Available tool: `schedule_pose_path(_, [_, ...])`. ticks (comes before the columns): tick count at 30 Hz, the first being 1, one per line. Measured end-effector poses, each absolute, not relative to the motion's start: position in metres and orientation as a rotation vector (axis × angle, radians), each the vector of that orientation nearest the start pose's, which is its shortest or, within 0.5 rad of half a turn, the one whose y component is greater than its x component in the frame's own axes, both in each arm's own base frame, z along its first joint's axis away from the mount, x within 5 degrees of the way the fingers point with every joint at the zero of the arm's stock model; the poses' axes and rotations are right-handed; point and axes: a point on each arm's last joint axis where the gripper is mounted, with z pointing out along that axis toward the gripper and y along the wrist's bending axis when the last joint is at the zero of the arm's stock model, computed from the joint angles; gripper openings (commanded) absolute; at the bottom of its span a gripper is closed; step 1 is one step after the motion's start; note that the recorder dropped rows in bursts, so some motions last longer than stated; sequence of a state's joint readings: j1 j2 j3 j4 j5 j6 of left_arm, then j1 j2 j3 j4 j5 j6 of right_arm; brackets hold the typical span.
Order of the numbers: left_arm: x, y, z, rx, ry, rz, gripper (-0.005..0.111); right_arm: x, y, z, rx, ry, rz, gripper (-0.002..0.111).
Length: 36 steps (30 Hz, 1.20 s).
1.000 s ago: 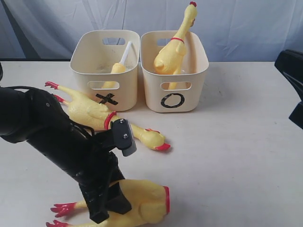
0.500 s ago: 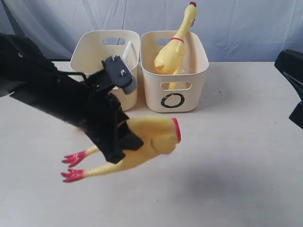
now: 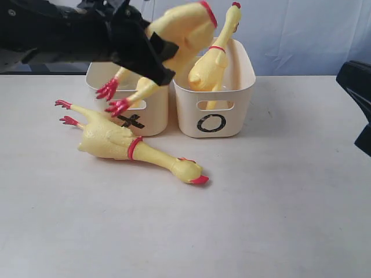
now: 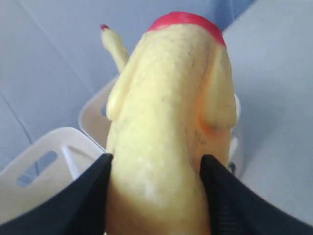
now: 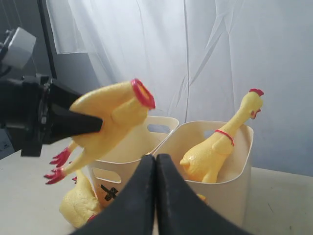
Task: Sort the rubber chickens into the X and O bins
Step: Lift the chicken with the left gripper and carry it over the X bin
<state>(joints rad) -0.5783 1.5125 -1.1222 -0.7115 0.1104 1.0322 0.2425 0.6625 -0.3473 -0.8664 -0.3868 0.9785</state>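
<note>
White curtain [image 3: 301, 35] behind. I've got left gripper [image 3: 160, 58] clamped on headless chicken [image 3: 182, 26], upper centre: axis diagonal, ring-end upper right, feet lower left.

Yellow headless chicken body [image 3: 181, 28] with red ring and feet, yellow whole chicken [image 3: 110, 142] with red band and beak, cream X bin [image 3: 154, 119] and O bin [image 3: 233, 113] lettered black, black left gripper [image 4: 155, 164]
</note>
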Motion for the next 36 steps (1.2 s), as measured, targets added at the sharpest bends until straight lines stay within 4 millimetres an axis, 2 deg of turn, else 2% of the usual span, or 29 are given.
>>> schedule_pose_path(6, [0.32, -0.181, 0.334, 0.625, 1.715, -0.188, 0.0, 0.127, 0.058, 0.294, -0.302, 1.537, 0.538, -0.001])
schedule_pose_path(13, [0.351, -0.172, 0.331, 0.528, 1.713, -0.131, 0.0, 0.127, 0.058, 0.294, -0.3, 1.538, 0.541, -0.001])
schedule_pose_path(23, [0.391, -0.18, 0.314, 0.341, 1.705, -0.12, 0.0, 0.127, 0.059, 0.295, -0.29, 1.538, 0.557, -0.001])
schedule_pose_path(28, [0.409, -0.182, 0.301, 0.301, 1.71, -0.103, 0.0, 0.127, 0.059, 0.295, -0.291, 1.535, 0.561, -0.001])
schedule_pose_path(31, [0.424, -0.175, 0.291, 0.263, 1.727, -0.094, 0.0, 0.127, 0.059, 0.295, -0.292, 1.532, 0.564, -0.001])
schedule_pose_path(36, [0.447, -0.155, 0.282, 0.107, 1.752, -0.144, 0.0, 0.126, 0.06, 0.296, -0.295, 1.528, 0.57, -0.001])
